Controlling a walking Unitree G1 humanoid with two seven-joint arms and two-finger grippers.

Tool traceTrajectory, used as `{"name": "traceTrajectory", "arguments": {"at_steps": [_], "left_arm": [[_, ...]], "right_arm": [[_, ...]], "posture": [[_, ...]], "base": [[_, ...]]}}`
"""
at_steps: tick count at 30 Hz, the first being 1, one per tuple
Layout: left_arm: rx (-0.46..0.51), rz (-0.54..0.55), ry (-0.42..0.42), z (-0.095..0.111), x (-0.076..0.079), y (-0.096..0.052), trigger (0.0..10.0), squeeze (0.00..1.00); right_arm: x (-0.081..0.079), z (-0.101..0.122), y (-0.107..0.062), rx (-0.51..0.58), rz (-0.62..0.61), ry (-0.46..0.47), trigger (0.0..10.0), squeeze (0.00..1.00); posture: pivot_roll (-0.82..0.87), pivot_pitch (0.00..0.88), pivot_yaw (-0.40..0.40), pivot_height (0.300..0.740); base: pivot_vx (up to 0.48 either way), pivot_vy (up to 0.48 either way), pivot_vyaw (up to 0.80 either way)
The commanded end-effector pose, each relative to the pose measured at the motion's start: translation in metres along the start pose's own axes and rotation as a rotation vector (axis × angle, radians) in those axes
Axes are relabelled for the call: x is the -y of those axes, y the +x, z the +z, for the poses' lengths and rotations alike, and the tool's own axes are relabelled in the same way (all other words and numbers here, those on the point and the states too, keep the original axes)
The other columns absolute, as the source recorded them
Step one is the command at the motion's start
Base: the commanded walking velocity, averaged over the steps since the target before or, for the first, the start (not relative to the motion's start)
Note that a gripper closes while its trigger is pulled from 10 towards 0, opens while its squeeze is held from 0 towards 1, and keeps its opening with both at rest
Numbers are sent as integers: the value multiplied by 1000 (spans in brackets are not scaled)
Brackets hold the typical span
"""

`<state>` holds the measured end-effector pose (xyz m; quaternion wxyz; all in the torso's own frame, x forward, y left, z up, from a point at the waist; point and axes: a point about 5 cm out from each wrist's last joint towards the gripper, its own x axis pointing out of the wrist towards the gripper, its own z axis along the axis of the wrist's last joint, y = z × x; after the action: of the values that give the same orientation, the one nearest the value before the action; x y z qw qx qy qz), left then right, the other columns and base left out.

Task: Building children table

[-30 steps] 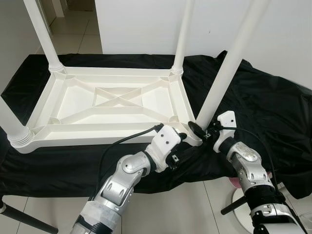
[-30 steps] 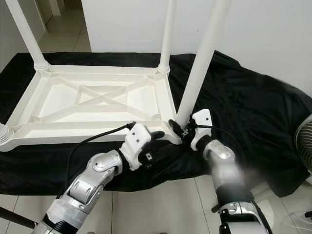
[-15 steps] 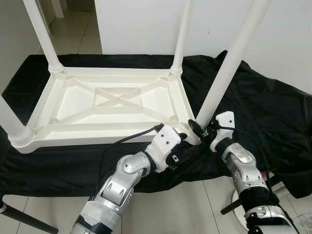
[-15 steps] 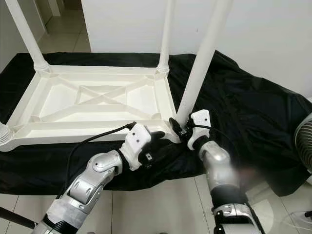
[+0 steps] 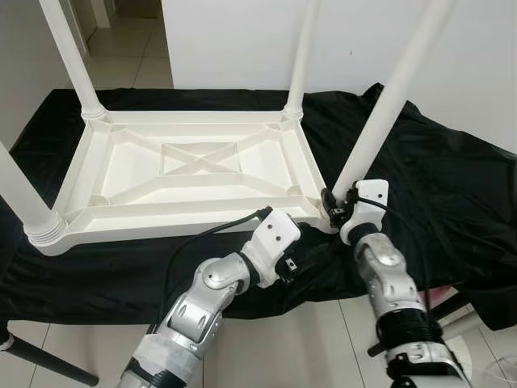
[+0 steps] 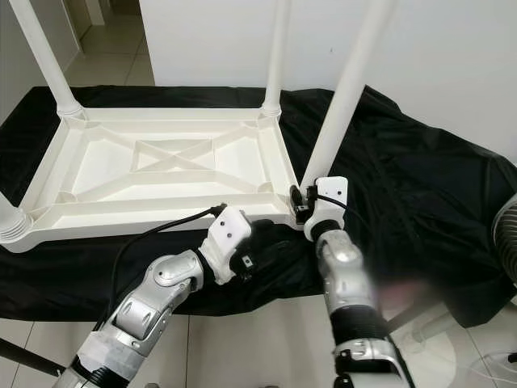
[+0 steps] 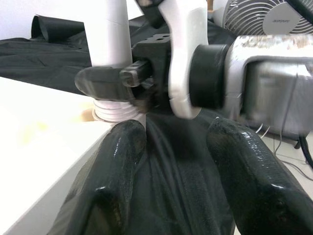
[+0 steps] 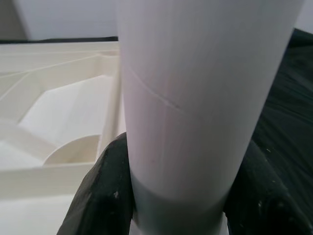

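A white plastic children's table [image 5: 161, 229] lies upside down on a black cloth [image 5: 452, 194], its four legs pointing up. My right gripper [image 5: 330, 205] is shut on the base of the near-right leg [image 5: 378, 123], where it meets the table's corner. In the right wrist view both black fingers [image 8: 105, 196] press against the sides of the leg [image 8: 195, 98]. My left gripper [image 5: 305, 246] rests low on the cloth just in front of that corner. It is open, with only cloth between its fingers [image 7: 122, 166], and it points at the right gripper [image 7: 146, 78].
A white fan [image 6: 506, 236] stands on the floor to the right. A black stand leg [image 5: 48, 364] crosses the floor at the near left. A white wall runs close behind the cloth, with a doorway at the back left. Tiled floor lies in front.
My right forearm has swung left and closer to the table, its gripper staying on the leg's base. The left arm has held still.
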<state>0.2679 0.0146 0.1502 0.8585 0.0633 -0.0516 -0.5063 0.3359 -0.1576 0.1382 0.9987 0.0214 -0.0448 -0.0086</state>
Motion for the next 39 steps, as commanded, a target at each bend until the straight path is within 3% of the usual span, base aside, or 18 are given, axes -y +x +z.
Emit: {"name": "traceTrajectory", "arguments": {"at_steps": [1,3,5,6,9,25,26,37,38,39], "left_arm": [[-7,-19,-3,-3,4,0,10000,0],[-5,-19,-5,-3,5,1,10000,0],[-5,-19,-5,-3,5,1,10000,0],[-3,-19,-6,-3,5,2,10000,0],[1,-21,-10,-3,7,3,10000,0],[-5,-7,-7,-6,6,0,10000,0],[-5,-7,-6,-6,6,0,10000,0],[-10,0,4,-7,6,-1,10000,0],[-16,3,8,-9,5,-3,10000,0],[-16,3,8,-9,5,-3,10000,0]], "right_arm": [[10,-9,-4,-44,-77,-5,10000,0],[-1,-10,-7,-43,-189,6,10000,0],[-1,-10,-7,-43,-189,6,10000,0],[-3,-9,-9,-35,-260,6,10000,0],[-11,-8,-9,-47,-316,14,10000,0],[3,-3,-10,-23,-335,14,10000,0],[5,-2,-10,-16,-331,13,10000,1000],[11,-5,-12,-27,-288,-9,10000,1000],[11,-7,-13,-29,-247,-12,10000,180],[11,-7,-13,-29,-247,-12,10000,180]], "posture": [[-63,50,-37,740],[-64,49,-38,740],[-64,49,-38,740],[-64,49,-38,740],[-69,47,-49,740],[-67,40,-56,740],[-66,33,-57,740],[-71,29,-53,740],[-73,30,-52,740],[-73,30,-52,740]], "base": [[0,0,0],[0,0,0],[0,0,0],[0,0,0],[0,0,0],[0,0,0],[0,0,0],[0,0,0],[0,0,0],[0,0,0]]}}
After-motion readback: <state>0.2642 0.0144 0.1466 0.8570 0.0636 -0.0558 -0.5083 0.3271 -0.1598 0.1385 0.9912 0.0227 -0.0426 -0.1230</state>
